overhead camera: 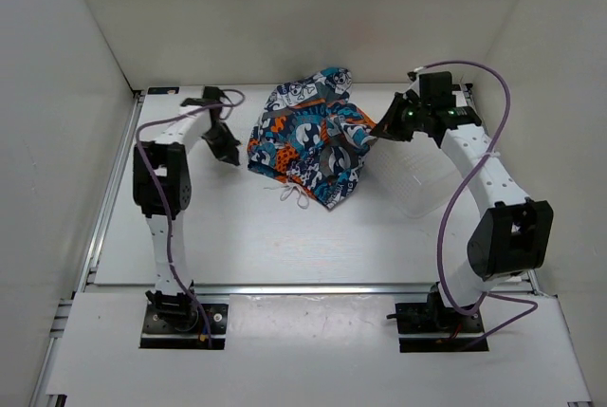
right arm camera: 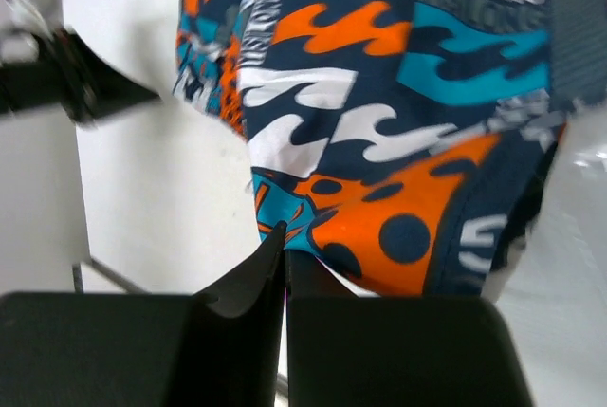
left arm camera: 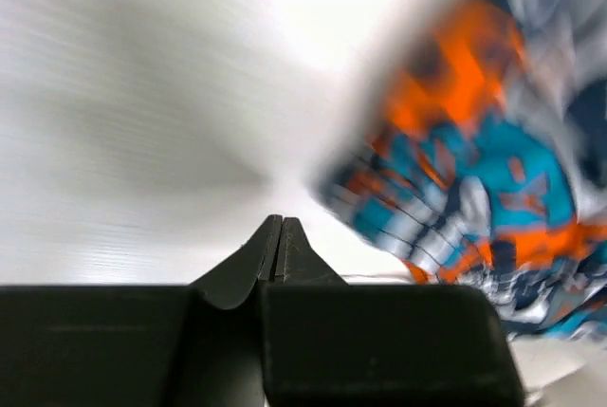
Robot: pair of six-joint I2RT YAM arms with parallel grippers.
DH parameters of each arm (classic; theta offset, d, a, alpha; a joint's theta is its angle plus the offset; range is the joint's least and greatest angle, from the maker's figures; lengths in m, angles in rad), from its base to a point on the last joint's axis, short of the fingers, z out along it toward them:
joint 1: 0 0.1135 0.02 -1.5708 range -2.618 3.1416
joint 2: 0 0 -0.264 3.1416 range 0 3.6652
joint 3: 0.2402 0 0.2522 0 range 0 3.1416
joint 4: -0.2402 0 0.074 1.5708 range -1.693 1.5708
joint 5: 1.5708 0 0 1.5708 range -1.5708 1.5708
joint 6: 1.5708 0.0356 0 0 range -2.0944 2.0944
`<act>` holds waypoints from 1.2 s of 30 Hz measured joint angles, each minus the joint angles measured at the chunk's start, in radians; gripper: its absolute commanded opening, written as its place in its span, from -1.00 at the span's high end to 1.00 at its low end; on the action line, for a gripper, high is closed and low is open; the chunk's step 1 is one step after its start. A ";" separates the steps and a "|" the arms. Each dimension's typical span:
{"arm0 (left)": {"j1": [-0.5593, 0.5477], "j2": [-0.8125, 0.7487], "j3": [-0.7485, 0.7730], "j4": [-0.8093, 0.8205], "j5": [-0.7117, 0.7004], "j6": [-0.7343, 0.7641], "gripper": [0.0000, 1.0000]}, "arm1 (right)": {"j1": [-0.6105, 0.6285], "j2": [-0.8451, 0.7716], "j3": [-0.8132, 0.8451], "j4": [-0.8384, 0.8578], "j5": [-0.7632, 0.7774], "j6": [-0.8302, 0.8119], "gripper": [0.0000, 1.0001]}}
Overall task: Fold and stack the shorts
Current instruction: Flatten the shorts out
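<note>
the left gripper [left arm camera: 282, 227] is shut tight with nothing in it, near the shorts [left arm camera: 493, 198] but not touching. the right gripper [right arm camera: 285, 233] is shut too, its tips right at the shorts' edge; i cannot tell if it pinches cloth. the shorts lie in a bunched heap on the table [overhead camera: 266, 246] between both grippers, the white basket [overhead camera: 424, 184] near them on the right

Patchwork shorts [overhead camera: 308, 137] lie crumpled; white drawstring [overhead camera: 292, 195] trails nearward.
</note>
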 measured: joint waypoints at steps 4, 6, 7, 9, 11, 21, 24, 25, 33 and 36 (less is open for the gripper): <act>0.180 -0.002 0.130 -0.060 -0.037 0.018 0.79 | 0.087 0.056 0.068 -0.041 -0.031 -0.067 1.00; 0.257 0.001 0.249 -0.100 -0.063 0.026 0.79 | 0.141 0.076 0.091 -0.057 -0.037 -0.099 1.00; 0.288 0.001 0.309 -0.111 -0.074 0.031 0.79 | 0.175 0.086 0.099 -0.068 -0.037 -0.114 1.00; 0.325 -0.004 0.401 -0.127 -0.088 0.042 0.67 | 0.244 0.100 0.106 -0.088 -0.030 -0.137 1.00; 0.329 -0.029 0.421 -0.125 -0.087 0.061 0.40 | 0.305 0.109 0.106 -0.102 -0.021 -0.148 1.00; 0.001 -0.040 0.082 -0.075 0.049 0.138 -0.89 | 0.355 0.103 0.103 -0.113 0.010 -0.151 1.00; -0.066 0.031 0.080 -0.066 0.076 0.149 -0.85 | 0.320 0.079 0.089 -0.116 0.020 -0.151 1.00; -0.076 0.052 0.080 -0.064 0.081 0.148 -0.78 | 0.309 0.066 0.076 -0.119 0.023 -0.151 1.00; -0.063 0.138 0.143 -0.072 0.057 0.134 0.79 | 0.275 -0.053 -0.023 -0.146 0.039 -0.151 1.00; -0.039 0.151 0.159 -0.087 0.031 0.134 0.79 | 0.275 -0.099 -0.057 -0.158 0.035 -0.153 1.00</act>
